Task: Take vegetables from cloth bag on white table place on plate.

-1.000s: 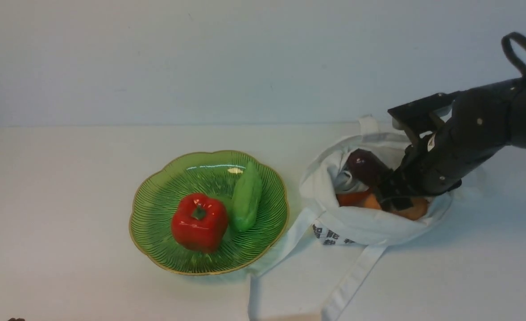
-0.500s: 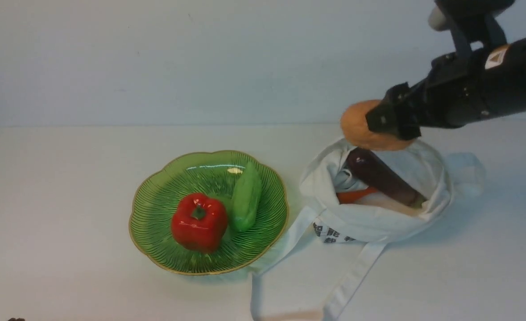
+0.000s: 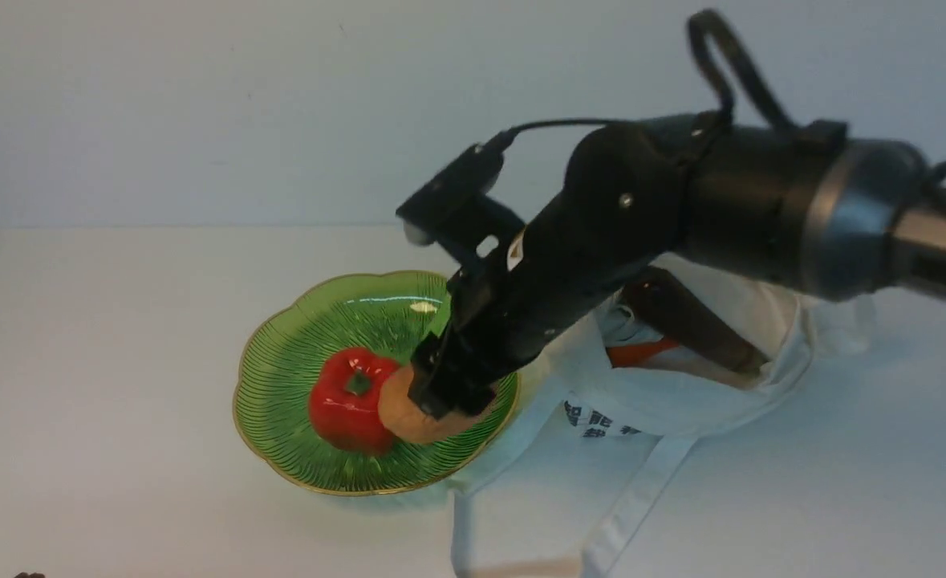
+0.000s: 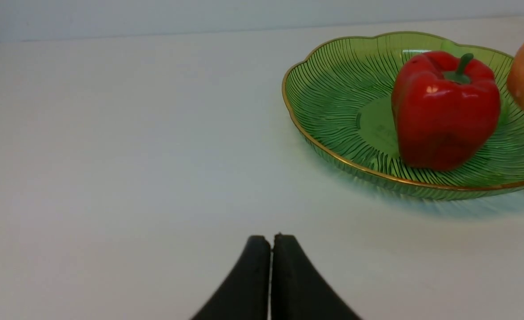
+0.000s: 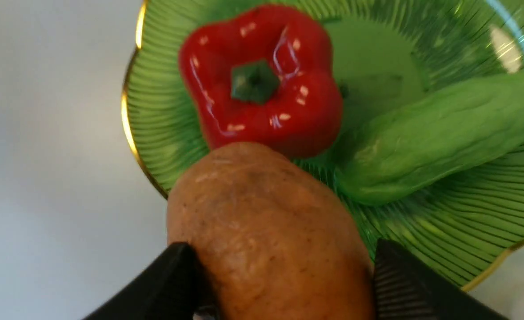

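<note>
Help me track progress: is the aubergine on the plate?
No, the aubergine lies inside the bag, well apart from the plate.

The red pepper (image 3: 348, 397) and green vegetable (image 5: 435, 133) crowded the plate's (image 3: 280, 377) middle and right; its left part lay bare. Left of it the worktop (image 3: 95, 361) stood open.

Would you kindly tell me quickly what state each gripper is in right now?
Left gripper: closed, holding nothing.
Right gripper: closed on the potato.
</note>
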`<state>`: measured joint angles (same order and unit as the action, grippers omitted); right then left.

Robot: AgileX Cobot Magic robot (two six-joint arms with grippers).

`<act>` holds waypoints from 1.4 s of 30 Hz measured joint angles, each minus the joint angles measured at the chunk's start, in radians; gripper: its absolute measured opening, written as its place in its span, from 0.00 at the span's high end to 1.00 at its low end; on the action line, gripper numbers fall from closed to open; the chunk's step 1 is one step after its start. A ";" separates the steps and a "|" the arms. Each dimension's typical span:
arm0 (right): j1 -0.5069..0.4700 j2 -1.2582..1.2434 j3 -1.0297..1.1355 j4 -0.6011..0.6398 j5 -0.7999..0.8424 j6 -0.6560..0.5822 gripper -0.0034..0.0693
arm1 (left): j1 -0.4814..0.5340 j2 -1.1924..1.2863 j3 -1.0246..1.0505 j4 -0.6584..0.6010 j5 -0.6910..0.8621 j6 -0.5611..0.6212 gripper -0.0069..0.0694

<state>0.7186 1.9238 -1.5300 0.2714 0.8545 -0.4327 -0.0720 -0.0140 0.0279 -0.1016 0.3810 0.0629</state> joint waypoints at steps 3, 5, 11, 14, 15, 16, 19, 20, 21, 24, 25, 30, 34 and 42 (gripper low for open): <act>0.002 0.069 -0.035 -0.020 0.001 0.000 0.31 | 0.000 0.000 0.000 0.000 0.000 0.000 0.92; 0.002 0.103 -0.052 -0.024 -0.015 0.000 0.31 | 0.000 0.000 0.000 0.000 0.000 0.000 0.92; 0.002 0.155 -0.090 -0.024 -0.084 0.014 0.31 | 0.000 0.000 0.000 0.000 0.000 0.000 0.92; 0.002 0.155 -0.097 -0.024 -0.110 0.014 0.31 | 0.000 0.000 0.000 0.000 0.000 0.000 0.92; 0.002 0.155 -0.098 -0.024 -0.119 0.014 0.31 | 0.000 0.000 0.000 0.000 0.000 0.000 0.92; 0.002 0.155 -0.098 -0.024 -0.123 0.014 0.31 | 0.000 0.000 0.000 0.000 0.000 0.000 0.92; 0.002 0.156 -0.098 -0.024 -0.121 0.023 0.28 | 0.000 0.000 0.000 0.000 0.000 0.000 0.92; 0.002 0.156 -0.098 -0.024 -0.120 0.034 0.26 | 0.000 0.000 0.000 0.000 0.000 0.000 0.92; 0.002 0.156 -0.098 -0.024 -0.118 0.043 0.25 | 0.000 0.000 0.000 0.000 0.000 0.000 0.92; 0.002 0.154 -0.098 -0.032 -0.109 0.073 0.17 | 0.000 0.000 0.000 0.000 0.000 0.000 0.92; 0.002 0.154 -0.098 -0.034 -0.109 0.075 0.16 | 0.000 0.000 0.000 0.000 0.000 0.000 0.92; 0.002 0.118 -0.098 -0.068 -0.096 0.095 0.13 | 0.000 0.000 0.000 0.000 0.000 0.000 0.92; 0.003 0.002 -0.098 -0.192 -0.043 0.191 0.24 | 0.000 0.000 0.000 0.000 0.000 0.000 0.92; 0.003 -0.346 -0.098 -0.443 0.068 0.423 0.82 | 0.000 0.000 0.000 0.000 0.000 0.000 0.92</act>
<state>0.7219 1.5773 -1.6284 -0.1715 0.9222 -0.0102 -0.0720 -0.0140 0.0279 -0.1016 0.3810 0.0629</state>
